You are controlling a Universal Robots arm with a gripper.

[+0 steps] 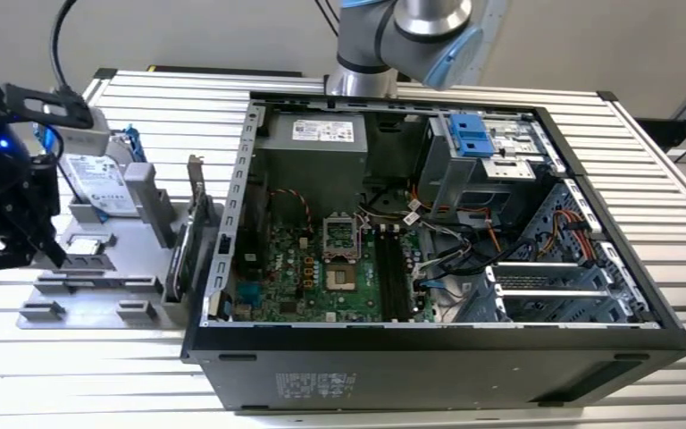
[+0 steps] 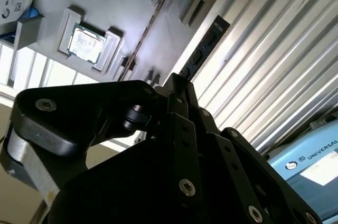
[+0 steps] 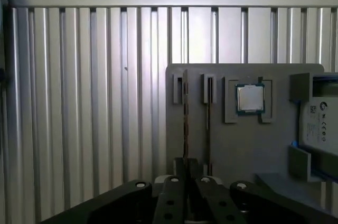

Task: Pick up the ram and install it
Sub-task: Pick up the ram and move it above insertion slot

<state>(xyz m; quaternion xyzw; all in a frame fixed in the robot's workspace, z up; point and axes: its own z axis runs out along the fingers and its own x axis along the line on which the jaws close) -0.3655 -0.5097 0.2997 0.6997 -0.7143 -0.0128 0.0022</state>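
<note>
Silver ribbed table (image 1: 81, 375) holds a grey plastic tray (image 3: 253, 145). Long, thin, dark ram stick (image 2: 203, 49) is held clear of the tray. Black claw (image 2: 177, 82) sits at its end; it pinches the stick.

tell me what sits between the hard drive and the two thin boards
The square processor chip, in its recess on the gray holder, in the first wrist view.

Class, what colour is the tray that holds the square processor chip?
Plain grey; the tray shows best in the first wrist view.
</note>
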